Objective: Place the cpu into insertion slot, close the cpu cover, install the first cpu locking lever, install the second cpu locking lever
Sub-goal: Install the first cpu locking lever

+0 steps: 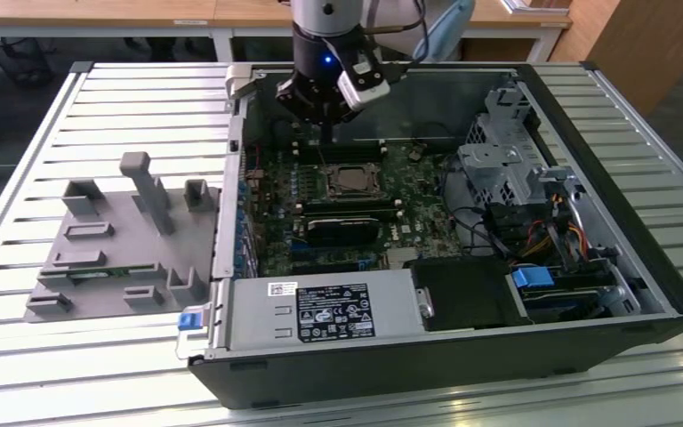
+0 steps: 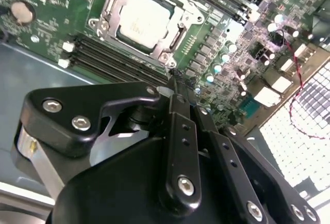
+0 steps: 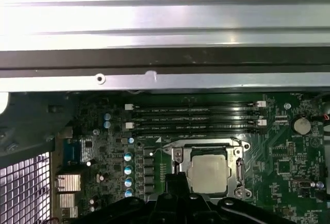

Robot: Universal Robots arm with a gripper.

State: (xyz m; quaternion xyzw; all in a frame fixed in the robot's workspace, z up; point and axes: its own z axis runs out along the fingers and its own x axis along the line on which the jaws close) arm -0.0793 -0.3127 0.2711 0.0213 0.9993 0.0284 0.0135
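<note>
An open computer case (image 1: 626,267) lies on a slatted metal surface (image 1: 140,98). The arm's end effector (image 1: 324,149) hangs inside the case above the green circuit board. Its fingers are pressed together with nothing seen between them. The cpu (image 2: 144,20) sits flat in the insertion slot (image 2: 178,38), and the cpu cover (image 2: 111,7) lies down around it as a metal frame. In the second wrist view, the end effector's tip is just beside one corner of that frame, over the black memory slots (image 2: 118,61). Whether the tip touches anything cannot be told.
</note>
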